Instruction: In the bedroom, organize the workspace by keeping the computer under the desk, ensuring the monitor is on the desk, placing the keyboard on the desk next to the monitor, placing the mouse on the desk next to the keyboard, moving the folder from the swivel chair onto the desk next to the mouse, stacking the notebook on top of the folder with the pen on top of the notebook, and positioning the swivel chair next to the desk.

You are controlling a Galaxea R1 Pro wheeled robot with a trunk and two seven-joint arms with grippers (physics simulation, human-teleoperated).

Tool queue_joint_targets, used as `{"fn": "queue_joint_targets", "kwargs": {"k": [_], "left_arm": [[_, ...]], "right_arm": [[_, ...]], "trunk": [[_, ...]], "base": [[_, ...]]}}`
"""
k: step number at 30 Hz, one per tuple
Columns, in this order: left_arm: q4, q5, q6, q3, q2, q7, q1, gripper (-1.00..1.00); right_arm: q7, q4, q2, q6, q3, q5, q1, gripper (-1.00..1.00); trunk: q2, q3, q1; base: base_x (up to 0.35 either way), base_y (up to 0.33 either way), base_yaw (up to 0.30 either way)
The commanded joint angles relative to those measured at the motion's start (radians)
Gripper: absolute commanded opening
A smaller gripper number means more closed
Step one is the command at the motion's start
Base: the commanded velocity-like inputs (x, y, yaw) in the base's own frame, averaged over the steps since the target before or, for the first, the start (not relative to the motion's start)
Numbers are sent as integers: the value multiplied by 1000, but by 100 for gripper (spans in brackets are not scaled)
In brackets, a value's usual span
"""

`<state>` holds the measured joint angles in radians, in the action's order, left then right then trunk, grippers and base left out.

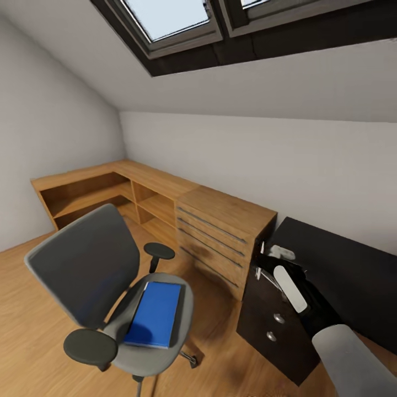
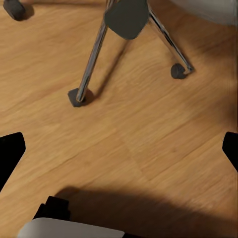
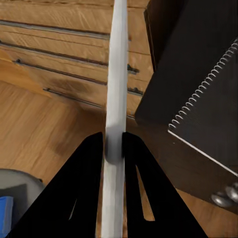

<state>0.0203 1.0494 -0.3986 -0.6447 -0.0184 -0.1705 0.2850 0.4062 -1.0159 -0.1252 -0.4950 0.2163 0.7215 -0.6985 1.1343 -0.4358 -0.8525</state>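
A grey swivel chair stands on the wooden floor with a blue folder lying flat on its seat. To its right is the black desk, with drawers in its front. My right gripper hovers at the desk's near-left corner, shut on a thin white stick, the pen. The right wrist view shows the gripper clamping the pen. Beside it a dark spiral-bound notebook lies on the desk. My left gripper hangs open over the floor near the chair's legs.
A wooden drawer unit stands against the wall, close to the desk's left side, and low wooden shelving runs on to the left corner. A small pale part of my right gripper shows against the desk corner. Skylights sit in the sloped ceiling.
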Motion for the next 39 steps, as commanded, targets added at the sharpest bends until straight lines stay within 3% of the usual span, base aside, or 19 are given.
{"fn": "queue_joint_targets", "kwargs": {"k": [1,5,14,23,32,39], "left_arm": [[0,11,-2,-6,0,-6,0,100],[0,11,-2,-6,0,-6,0,100],[0,11,-3,-5,0,-6,0,100],[0,11,-3,-5,0,-6,1,100],[0,11,-3,-5,0,-6,0,100],[0,11,-3,-5,0,-6,0,100]], "right_arm": [[10,-1,-4,1,-8,12,-1,-100],[11,-1,-11,3,-60,10,-1,-100],[51,7,-37,22,-104,9,-1,-100],[107,18,-41,55,-111,9,-1,-100],[111,61,-53,85,-112,9,-1,-100],[104,97,-56,98,-109,8,-1,-100]], "trunk": [[1,-1,0],[1,-1,0],[1,-1,0],[1,-1,0],[1,-1,0],[1,-1,0]], "base": [[0,0,-238],[0,0,-243],[0,0,-246],[0,-17,-247],[0,-15,-233],[0,-1,-51]]}}
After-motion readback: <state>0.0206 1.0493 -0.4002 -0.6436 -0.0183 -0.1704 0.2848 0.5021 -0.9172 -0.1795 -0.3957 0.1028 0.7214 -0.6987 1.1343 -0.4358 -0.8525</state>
